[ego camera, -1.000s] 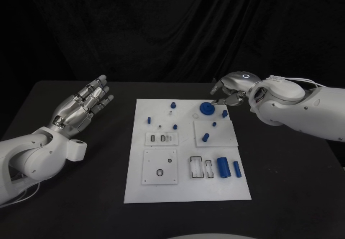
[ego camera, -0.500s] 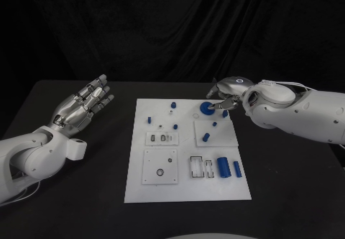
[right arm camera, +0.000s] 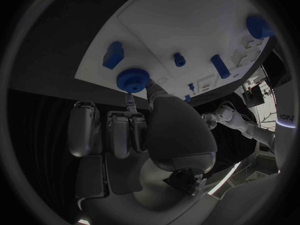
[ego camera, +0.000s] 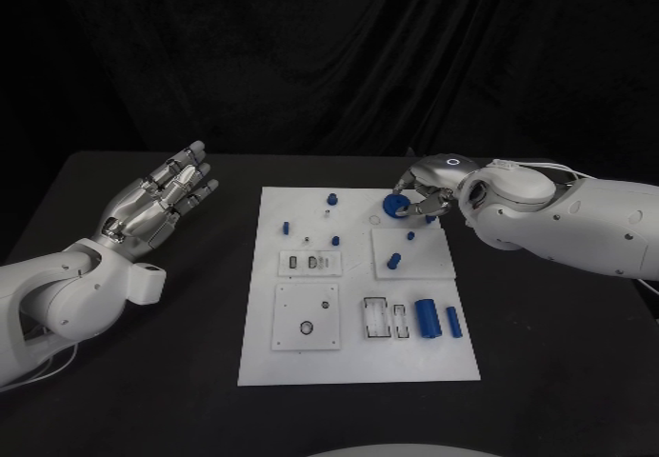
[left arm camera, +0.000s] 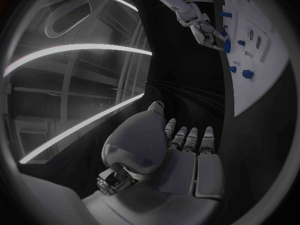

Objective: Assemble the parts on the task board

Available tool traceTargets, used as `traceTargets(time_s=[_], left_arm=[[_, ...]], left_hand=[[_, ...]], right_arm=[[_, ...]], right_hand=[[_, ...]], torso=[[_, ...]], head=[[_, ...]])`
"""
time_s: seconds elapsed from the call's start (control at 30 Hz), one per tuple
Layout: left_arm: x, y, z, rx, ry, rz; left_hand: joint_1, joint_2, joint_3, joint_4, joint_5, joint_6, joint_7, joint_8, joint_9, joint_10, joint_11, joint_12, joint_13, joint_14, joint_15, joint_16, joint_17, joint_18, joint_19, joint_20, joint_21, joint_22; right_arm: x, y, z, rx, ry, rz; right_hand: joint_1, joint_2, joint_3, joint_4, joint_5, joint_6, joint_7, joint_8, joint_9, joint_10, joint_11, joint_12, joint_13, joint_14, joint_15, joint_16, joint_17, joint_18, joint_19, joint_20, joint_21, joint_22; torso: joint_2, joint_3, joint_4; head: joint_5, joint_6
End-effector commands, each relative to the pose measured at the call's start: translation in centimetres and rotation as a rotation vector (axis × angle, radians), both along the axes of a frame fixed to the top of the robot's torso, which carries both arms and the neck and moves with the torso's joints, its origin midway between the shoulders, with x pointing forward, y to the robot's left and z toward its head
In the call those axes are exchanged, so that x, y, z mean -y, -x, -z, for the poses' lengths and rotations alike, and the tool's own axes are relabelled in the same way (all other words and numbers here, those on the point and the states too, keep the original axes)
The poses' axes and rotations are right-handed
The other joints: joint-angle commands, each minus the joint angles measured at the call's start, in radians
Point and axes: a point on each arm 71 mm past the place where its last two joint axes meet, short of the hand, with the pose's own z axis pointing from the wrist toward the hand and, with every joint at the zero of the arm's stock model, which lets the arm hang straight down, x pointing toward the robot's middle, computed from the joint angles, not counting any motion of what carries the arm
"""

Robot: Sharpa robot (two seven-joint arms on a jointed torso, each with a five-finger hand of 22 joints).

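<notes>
The white task board (ego camera: 357, 367) lies in the middle of the black table. A blue toothed wheel (ego camera: 397, 206) is at the board's far right part, and my right hand (ego camera: 429, 183) pinches it between thumb and a finger. The right wrist view shows the wheel (right arm camera: 133, 79) at those fingertips (right arm camera: 153, 89), over the board (right arm camera: 187, 15). My left hand (ego camera: 158, 195) is raised left of the board, open, fingers straight and together, holding nothing. From the left wrist view, that hand (left arm camera: 181, 150) faces the board (left arm camera: 259, 45) and the wheel (left arm camera: 226, 46).
Small blue pegs stand on the board, among them one (ego camera: 331, 200) at the far middle and one (ego camera: 393, 260) on a raised white plate (ego camera: 419, 267). Two blue cylinders (ego camera: 426, 319) lie at the near right beside rectangular slots (ego camera: 373, 320). A blue block (right arm camera: 113, 54) lies near the wheel.
My right hand has moved left and lower, and its fingers have closed in on the blue wheel. The left hand has not moved.
</notes>
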Motion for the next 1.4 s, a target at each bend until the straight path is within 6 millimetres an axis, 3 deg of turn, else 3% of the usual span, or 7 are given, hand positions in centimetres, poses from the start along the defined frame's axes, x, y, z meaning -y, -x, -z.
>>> traceTargets(time_s=[0.03,0.27,0.57,0.77,0.97,1.27,1.4], left_arm=[[-0.2,0.4,-1.4,0.175,0.119,0.005],[-0.1,0.4,-1.4,0.17,0.12,0.013],[0.1,0.4,-1.3,0.161,0.121,0.023],[0.1,0.3,-1.3,0.156,0.12,0.027],[0.1,0.3,-1.2,0.151,0.118,0.03],[0.1,0.2,-1.1,0.146,0.118,0.033],[0.0,0.2,-1.1,0.145,0.117,0.032]], left_hand=[[0.011,0.001,0.006,-0.001,0.007,0.0,0.007,0.001,0.001,0.002,0.006,-0.002,0.0,0.001,0.007,-0.004,-0.002,0.002,-0.001,0.005,-0.004,-0.001],[0.016,0.001,0.009,-0.005,0.013,0.009,0.018,0.003,0.002,0.003,0.007,-0.001,0.0,0.001,0.011,-0.004,-0.002,0.003,-0.001,0.009,-0.004,-0.001],[0.023,0.001,0.015,-0.011,0.024,0.017,0.029,0.004,0.003,0.004,0.008,-0.001,0.0,0.001,0.014,-0.004,-0.002,0.004,-0.001,0.014,-0.004,-0.001],[0.025,0.0,0.017,-0.014,0.027,0.02,0.033,0.004,0.004,0.004,0.008,-0.001,0.0,0.001,0.015,-0.004,-0.002,0.005,-0.001,0.016,-0.004,-0.001],[0.026,0.0,0.018,-0.016,0.029,0.023,0.038,0.005,0.004,0.004,0.007,-0.001,0.0,0.001,0.016,-0.004,-0.002,0.005,-0.001,0.018,-0.004,-0.001],[0.028,0.0,0.02,-0.018,0.032,0.024,0.041,0.005,0.004,0.004,0.006,-0.001,0.0,0.001,0.018,-0.004,-0.002,0.005,-0.001,0.019,-0.004,-0.001],[0.028,0.0,0.021,-0.018,0.032,0.024,0.041,0.005,0.004,0.004,0.006,-0.001,0.0,0.001,0.018,-0.004,-0.002,0.005,-0.001,0.019,-0.004,-0.001]], right_arm=[[0.1,0.0,0.4,-0.019,0.015,0.014],[0.1,-0.4,0.6,-0.025,0.023,0.024],[-0.1,-0.6,1.0,-0.037,0.031,0.023],[-0.2,-0.5,1.2,-0.047,0.034,0.02],[-0.2,-0.5,1.3,-0.053,0.037,0.019],[-0.5,0.3,0.9,-0.016,-0.001,-0.019],[-1.4,0.9,0.0,0.016,-0.029,-0.053]], right_hand=[[0.015,0.0,0.0,-0.011,-0.003,0.006,0.003,0.004,0.001,0.104,0.003,0.002,0.263,0.088,-0.003,-0.005,0.227,-0.004,-0.004,0.001,-0.008,0.123],[0.048,0.003,0.01,-0.042,0.036,0.007,0.008,0.0,0.004,0.104,0.009,0.002,0.263,0.086,0.003,-0.009,0.223,-0.003,-0.008,0.006,-0.015,0.122],[0.128,0.012,0.067,-0.111,0.166,0.034,0.007,0.009,0.024,0.104,0.009,0.002,0.263,0.083,0.002,-0.015,0.218,-0.001,-0.01,0.006,-0.026,0.126],[0.147,0.009,0.084,-0.13,0.176,0.039,-0.001,0.012,0.035,0.104,0.005,0.002,0.263,0.083,-0.002,-0.017,0.217,-0.001,-0.01,0.003,-0.028,0.128],[0.148,0.011,0.095,-0.145,0.187,0.078,0.002,0.048,0.073,0.104,0.004,0.002,0.263,0.084,-0.004,-0.016,0.219,-0.002,-0.007,0.0,-0.027,0.133],[0.131,0.031,0.077,-0.179,0.185,0.07,0.006,0.23,0.255,0.104,0.005,0.002,0.263,0.088,-0.003,-0.011,0.229,-0.006,0.006,0.002,-0.019,0.15],[0.125,0.033,0.075,-0.179,0.184,0.049,0.005,0.262,0.291,0.104,0.005,0.002,0.263,0.089,-0.002,-0.01,0.23,-0.006,0.01,0.002,-0.017,0.154]], torso=[[0.0,0.0008,-0.0002],[0.0,0.001,-0.0004],[0.0,0.0012,0.0002],[0.0,0.001,0.0008],[0.0,0.0007,-0.0001],[0.0,0.0004,-0.0007],[-0.001,-0.001,-0.0014]], head=[[-0.001,-0.001],[-0.002,-0.004],[0.0,-0.003],[0.002,-0.004],[0.003,-0.004],[0.004,-0.003],[0.006,-0.003]])
